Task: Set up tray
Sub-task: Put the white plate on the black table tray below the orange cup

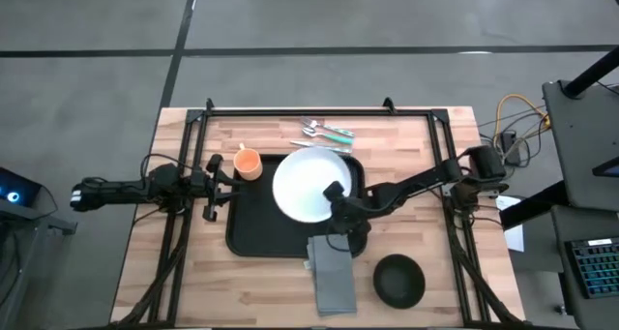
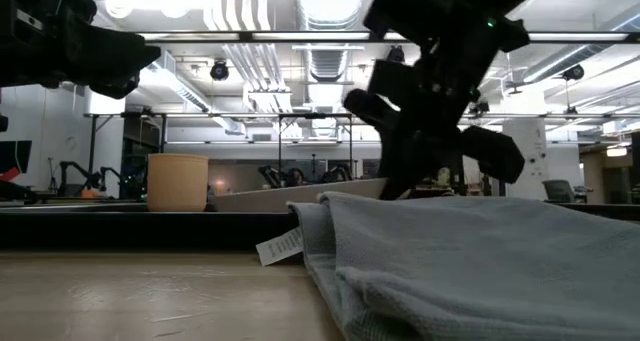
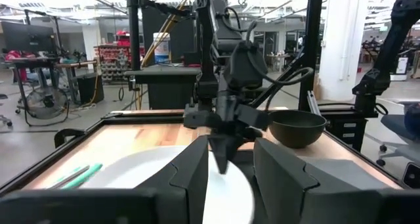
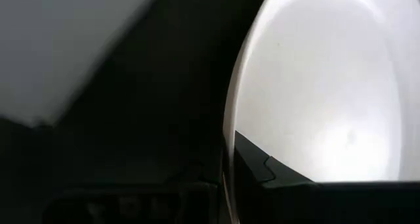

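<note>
- The wooden table (image 1: 193, 262) is the biggest thing, and it has a black frame round it.
- The black tray (image 1: 253, 224) lies in the middle of the table. A lot of it is hidden under the plate and the right arm.
- The white plate (image 1: 305, 185) sits tilted on the tray's far right part. Its far edge sticks out past the tray rim.
- The grey napkin (image 1: 334, 272) lies folded near the front of the table. One end touches the tray's near edge. In the low view it fills the front and hides most of the table behind it.
- The right gripper (image 1: 336, 196) is at the plate's near right edge. Its fingers are pinched shut on the plate's rim.
- The left gripper (image 1: 210, 185) waits at the tray's left edge. Its fingers are spread apart and hold nothing.
- The black bowl (image 1: 398, 280) stands right of the napkin, near the front.
- The orange cup (image 1: 248, 163) stands on the tray's far left corner.
- The cutlery (image 1: 324, 131) with green handles lies at the far side. It is a fork, a spoon and a knife.
</note>
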Controlling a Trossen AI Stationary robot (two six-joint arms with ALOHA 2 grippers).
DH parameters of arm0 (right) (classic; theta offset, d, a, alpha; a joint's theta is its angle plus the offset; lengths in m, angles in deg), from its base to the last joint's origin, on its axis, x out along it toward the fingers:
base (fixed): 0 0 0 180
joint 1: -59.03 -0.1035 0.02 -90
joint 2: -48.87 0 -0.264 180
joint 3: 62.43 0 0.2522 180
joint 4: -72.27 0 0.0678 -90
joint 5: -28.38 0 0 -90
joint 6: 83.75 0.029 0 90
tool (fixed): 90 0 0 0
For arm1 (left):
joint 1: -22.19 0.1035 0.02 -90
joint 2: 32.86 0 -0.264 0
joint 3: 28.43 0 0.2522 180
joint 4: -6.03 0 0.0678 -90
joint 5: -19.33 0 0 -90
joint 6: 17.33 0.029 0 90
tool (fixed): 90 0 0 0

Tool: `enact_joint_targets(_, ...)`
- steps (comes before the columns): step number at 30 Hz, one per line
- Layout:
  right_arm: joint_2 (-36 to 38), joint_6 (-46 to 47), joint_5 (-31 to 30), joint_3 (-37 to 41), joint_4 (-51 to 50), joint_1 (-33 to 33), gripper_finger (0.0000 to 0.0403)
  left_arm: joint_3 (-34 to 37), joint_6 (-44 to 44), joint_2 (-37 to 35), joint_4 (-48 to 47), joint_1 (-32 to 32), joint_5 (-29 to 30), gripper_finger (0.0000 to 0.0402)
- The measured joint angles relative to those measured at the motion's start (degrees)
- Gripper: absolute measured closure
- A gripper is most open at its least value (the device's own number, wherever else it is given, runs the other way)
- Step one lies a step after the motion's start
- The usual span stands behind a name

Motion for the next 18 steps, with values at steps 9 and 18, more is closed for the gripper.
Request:
enact_joint_targets(9,-2.67,-2.67,5.75,-4.14,0.95,-1.84,0.0395,0.00,0.00,0.04,0.14,0.00,0.00,0.0297)
enact_joint_targets(18,-3.90,-6.17,8.94,-7.73,4.54,-2.43,0.0395,-0.01,0.00,0.37,-0.15,0.02,0.02,0.0297)
